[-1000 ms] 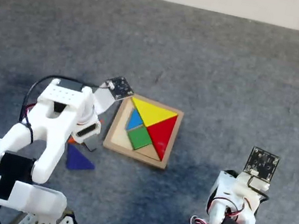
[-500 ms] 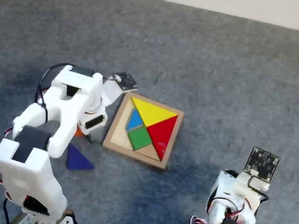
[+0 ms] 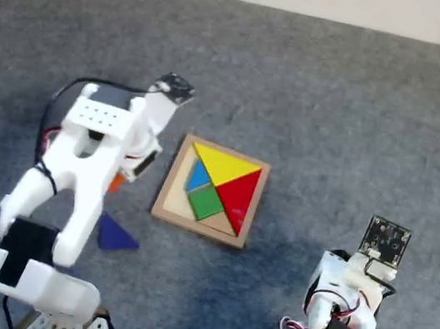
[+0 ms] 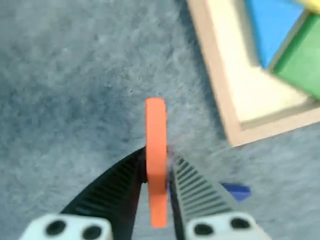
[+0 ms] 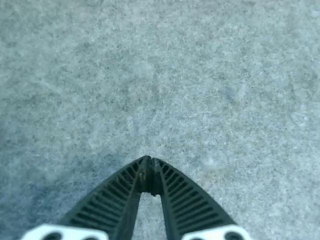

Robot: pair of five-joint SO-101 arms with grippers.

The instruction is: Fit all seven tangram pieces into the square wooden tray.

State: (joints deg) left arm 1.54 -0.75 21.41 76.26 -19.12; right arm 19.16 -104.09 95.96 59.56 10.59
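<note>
I had the left jaws clamped on the orange piece point(image 4: 156, 160). It stood on edge, just left of the tray point(image 3: 163, 193) and clear of its rim. My read: it was gripped across its flat faces so it could go over the rim and drop into the bare strip along the tray's left side.

Yellow point(image 3: 224, 165), blue point(image 3: 197, 178), green point(image 3: 205, 203) and red point(image 3: 240, 197) already sat in the tray. The dark triangle point(image 3: 114, 234) lay on the carpet near-left of the tray, not yet picked.

Right jaws were together, holding nothing, parked near right, well apart from the tray.

Versus a second earlier, the left wrist had swung farther and left, off the tray's far-left corner. Right arm and tray were unchanged.
</note>
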